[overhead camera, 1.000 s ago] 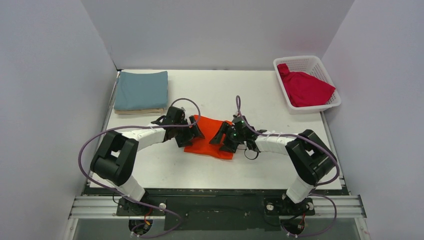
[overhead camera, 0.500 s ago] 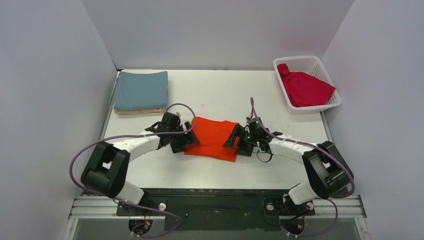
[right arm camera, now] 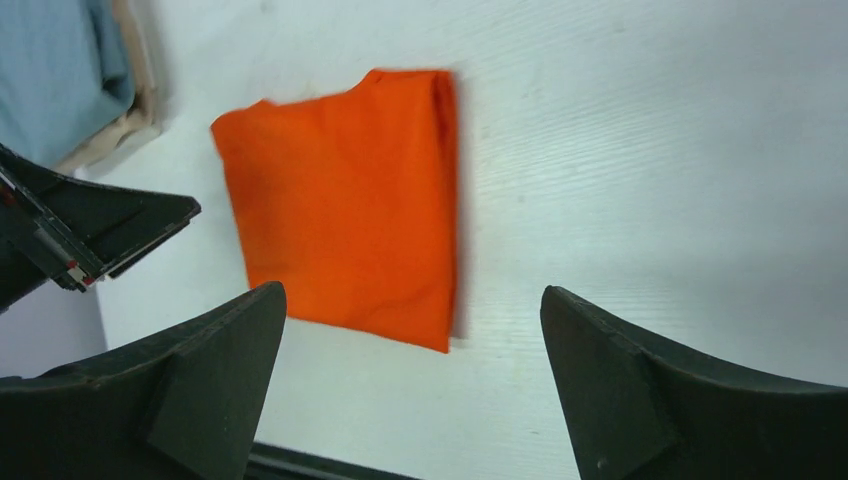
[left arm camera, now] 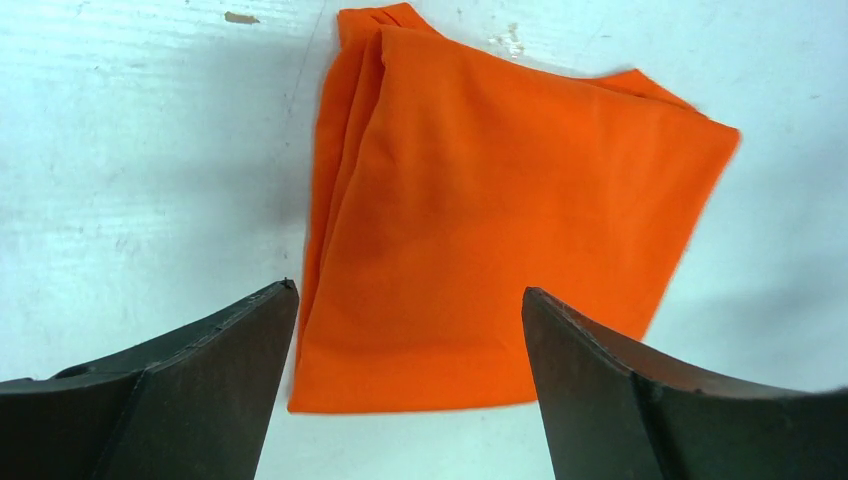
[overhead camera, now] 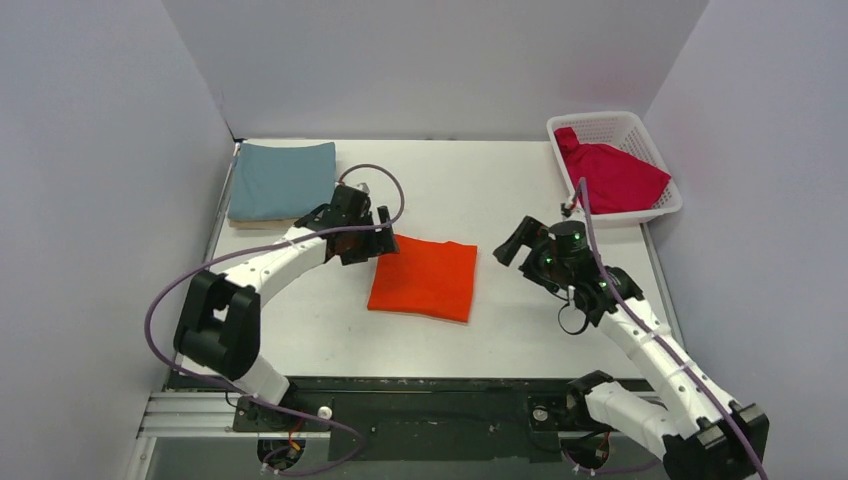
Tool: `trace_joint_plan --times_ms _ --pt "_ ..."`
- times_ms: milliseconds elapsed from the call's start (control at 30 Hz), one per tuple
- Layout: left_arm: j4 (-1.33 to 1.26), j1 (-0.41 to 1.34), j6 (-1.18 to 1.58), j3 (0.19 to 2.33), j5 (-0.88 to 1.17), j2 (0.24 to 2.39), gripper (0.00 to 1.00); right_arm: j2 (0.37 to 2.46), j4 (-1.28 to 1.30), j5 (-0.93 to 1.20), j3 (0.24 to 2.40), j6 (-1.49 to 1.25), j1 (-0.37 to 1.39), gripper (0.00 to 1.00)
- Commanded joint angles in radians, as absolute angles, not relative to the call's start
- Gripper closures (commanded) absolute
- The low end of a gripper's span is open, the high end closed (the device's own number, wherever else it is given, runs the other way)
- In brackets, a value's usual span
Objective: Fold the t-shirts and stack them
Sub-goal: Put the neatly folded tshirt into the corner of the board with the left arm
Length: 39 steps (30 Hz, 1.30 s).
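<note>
The orange t-shirt [overhead camera: 424, 279] lies folded flat in a square at the middle of the table; it also shows in the left wrist view [left arm camera: 500, 220] and in the right wrist view [right arm camera: 345, 200]. My left gripper [overhead camera: 377, 240] is open and empty just off the shirt's far left corner. My right gripper [overhead camera: 512, 243] is open and empty, raised to the right of the shirt. The teal-blue t-shirt [overhead camera: 283, 180] lies folded on the beige t-shirt [overhead camera: 280, 223] at the far left. The crimson red t-shirt [overhead camera: 608, 176] lies crumpled in the basket.
The white lattice basket [overhead camera: 640, 128] stands at the far right corner. Grey walls close in the table on three sides. The left gripper [right arm camera: 80, 240] shows at the left edge of the right wrist view.
Both grippers let go of the orange shirt and drew back. The left one moved to the far left corner, the right one rose and swung away to the right. The shirt now lies flat.
</note>
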<state>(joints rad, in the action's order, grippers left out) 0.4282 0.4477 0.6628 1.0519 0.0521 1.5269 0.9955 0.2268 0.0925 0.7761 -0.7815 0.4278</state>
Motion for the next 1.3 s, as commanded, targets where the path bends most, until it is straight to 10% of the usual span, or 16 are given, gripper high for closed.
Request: trace_joint_plan --times_ms 0,667,867,1267 --pt "0.464 0.443 0.547 1.138 0.051 1.678 0.07 0.872 0.425 -0.15 0.765 -0.767 0.367 0.02" --pt "0.604 0.577 0.624 1.245 -0.211 1.974 0.47 0.74 0.558 -0.234 0.686 -0.678 0.243 0.0" --pt "0.684 0.598 0.656 1.336 -0.288 2.072 0.98 0.762 0.555 -0.219 0.684 -0.627 0.222 0.0" --pt "0.797 0.575 0.51 1.614 -0.717 2.013 1.0 0.803 0.484 -0.233 0.654 -0.516 0.182 0.02"
